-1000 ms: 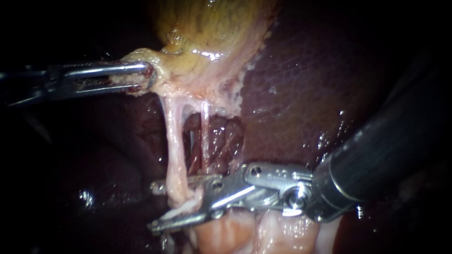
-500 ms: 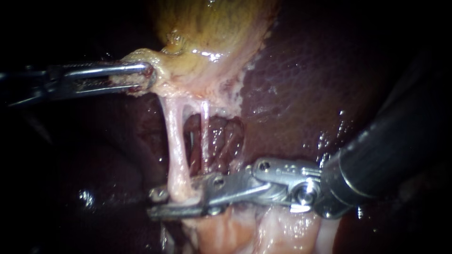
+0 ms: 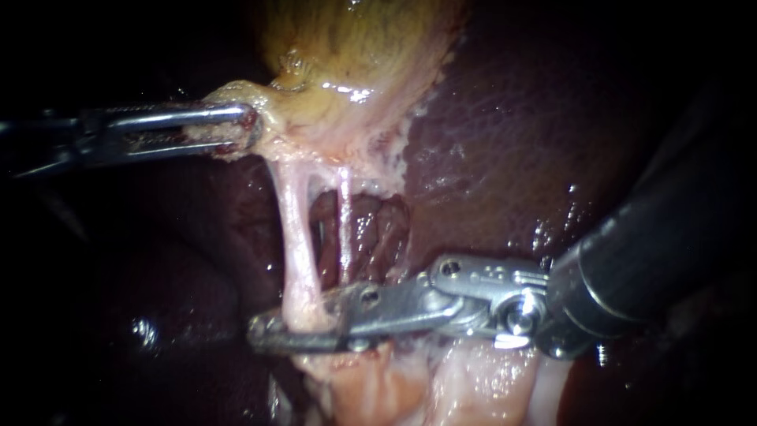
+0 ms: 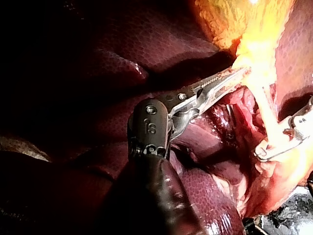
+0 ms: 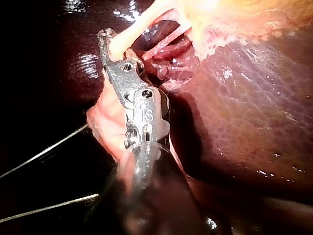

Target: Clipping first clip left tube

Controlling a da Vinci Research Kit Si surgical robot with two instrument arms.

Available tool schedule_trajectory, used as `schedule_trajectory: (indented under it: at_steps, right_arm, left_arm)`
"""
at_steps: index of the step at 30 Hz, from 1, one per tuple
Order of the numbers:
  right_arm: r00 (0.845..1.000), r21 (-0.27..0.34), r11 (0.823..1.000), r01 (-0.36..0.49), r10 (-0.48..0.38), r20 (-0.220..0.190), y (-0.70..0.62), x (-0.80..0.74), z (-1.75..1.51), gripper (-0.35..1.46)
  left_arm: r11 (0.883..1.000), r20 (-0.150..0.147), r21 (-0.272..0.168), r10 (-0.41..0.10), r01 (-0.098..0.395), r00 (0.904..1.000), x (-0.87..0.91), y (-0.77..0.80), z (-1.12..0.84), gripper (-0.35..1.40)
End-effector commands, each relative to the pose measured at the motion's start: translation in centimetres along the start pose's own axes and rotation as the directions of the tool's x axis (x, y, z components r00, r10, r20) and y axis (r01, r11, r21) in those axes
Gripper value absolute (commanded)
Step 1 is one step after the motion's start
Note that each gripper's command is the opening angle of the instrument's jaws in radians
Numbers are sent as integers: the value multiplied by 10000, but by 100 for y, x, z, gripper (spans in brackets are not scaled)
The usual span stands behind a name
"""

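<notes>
The pale, thick left tube (image 3: 296, 237) runs down from the yellow gallbladder (image 3: 355, 55), with the thin right tube (image 3: 344, 229) beside it. My right instrument (image 3: 266, 331) comes in from the right, and its jaws are shut on the left tube's lower end, one on each side. I cannot make out a clip between them. My left instrument (image 3: 240, 126) has its jaws shut on the gallbladder's lower edge and holds it leftward. In the left wrist view its jaws (image 4: 232, 78) grip the yellow tissue, with the right instrument (image 4: 274, 147) beyond. The right wrist view shows those jaws (image 5: 108, 44) across the tube (image 5: 142, 24).
Dark red liver (image 3: 505, 142) lies to the right of and behind the tubes. Pale pink tissue (image 3: 410, 386) sits under the right instrument's jaws. Behind the two tubes is a reddish hollow (image 3: 371, 229). Two thin wires (image 5: 44, 154) cross beside the right shaft.
The right instrument's jaws stood wide open around the left tube's base; they have closed onto it. Its shaft has drawn slightly up and right. The left instrument has stayed still.
</notes>
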State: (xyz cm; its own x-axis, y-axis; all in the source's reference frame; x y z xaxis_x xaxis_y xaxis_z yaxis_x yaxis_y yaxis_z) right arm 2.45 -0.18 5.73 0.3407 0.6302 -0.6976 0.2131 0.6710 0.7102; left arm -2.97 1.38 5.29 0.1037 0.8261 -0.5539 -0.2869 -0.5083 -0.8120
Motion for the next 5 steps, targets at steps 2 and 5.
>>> schedule_trajectory:
  at_steps: [2,5]
  right_arm:
    - [10000,-7,10000,-1,1,5,1,-1,0,-35]
    - [10000,-7,10000,-1,1,5,3,-2,0,-35]
  left_arm:
    - [10000,0,0,-2,2,10000,0,0,0,-35]
    - [10000,0,0,-2,2,10000,0,0,0,-35]
